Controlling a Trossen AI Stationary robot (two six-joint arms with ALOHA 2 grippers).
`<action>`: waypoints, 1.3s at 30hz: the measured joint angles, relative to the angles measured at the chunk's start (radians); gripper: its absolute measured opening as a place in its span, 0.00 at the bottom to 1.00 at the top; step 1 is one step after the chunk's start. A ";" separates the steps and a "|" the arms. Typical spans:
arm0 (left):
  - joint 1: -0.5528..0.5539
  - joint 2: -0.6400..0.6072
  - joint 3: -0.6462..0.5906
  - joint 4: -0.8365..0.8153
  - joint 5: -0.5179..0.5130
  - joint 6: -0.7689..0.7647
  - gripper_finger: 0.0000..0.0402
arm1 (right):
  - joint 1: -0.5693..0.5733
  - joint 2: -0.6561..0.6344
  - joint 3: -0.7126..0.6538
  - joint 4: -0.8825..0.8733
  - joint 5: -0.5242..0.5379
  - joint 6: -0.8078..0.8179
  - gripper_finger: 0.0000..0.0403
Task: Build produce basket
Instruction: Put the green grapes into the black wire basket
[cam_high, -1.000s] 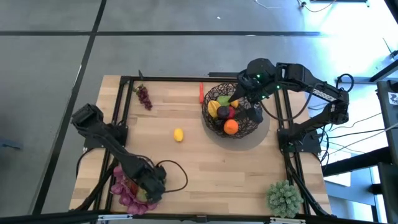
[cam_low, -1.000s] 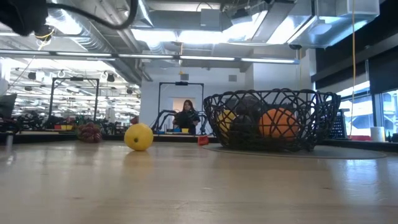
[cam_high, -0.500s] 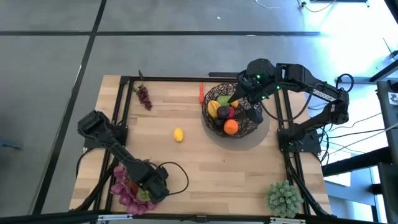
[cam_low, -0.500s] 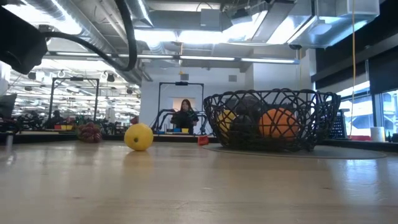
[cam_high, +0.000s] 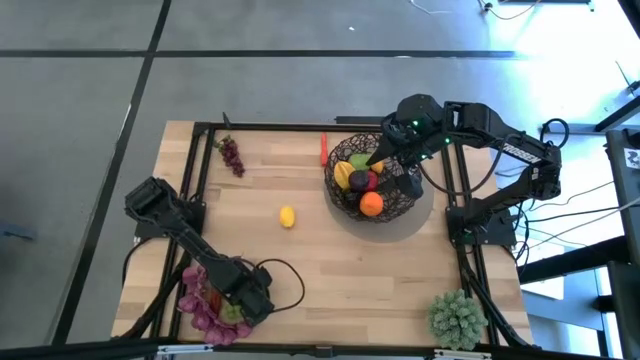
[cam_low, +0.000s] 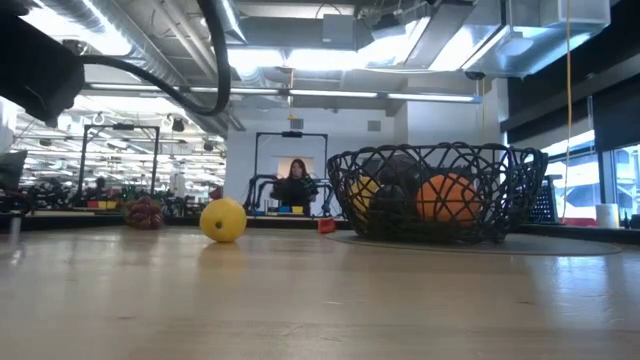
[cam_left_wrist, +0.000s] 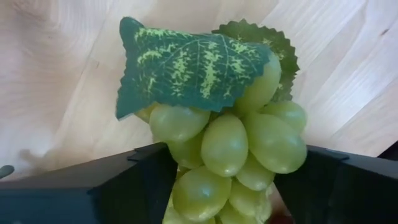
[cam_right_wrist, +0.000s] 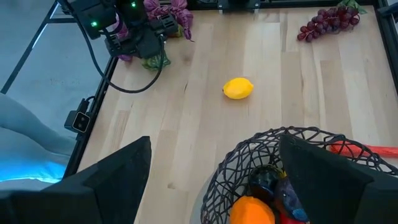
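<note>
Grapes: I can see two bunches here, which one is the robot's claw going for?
The green grapes, leafy, sitting between the left gripper's fingers at the table's near left corner. The purple grapes lie untouched at the far left edge.

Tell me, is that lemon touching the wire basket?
Apart. The high view shows bare wood between the lemon and the basket.

No text, label, brand, number or sign can be read in any of the views.
</note>
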 joint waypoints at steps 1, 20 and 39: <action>0.000 0.000 0.000 0.000 -0.001 0.000 0.50 | 0.000 0.000 0.000 0.000 0.000 0.000 0.85; 0.132 -0.221 -0.001 0.002 -0.068 0.145 0.07 | 0.000 -0.063 0.000 0.001 0.000 -0.059 0.85; 0.558 -0.449 0.000 0.241 -0.204 0.705 0.06 | 0.000 -0.199 0.000 -0.019 0.160 -0.026 0.85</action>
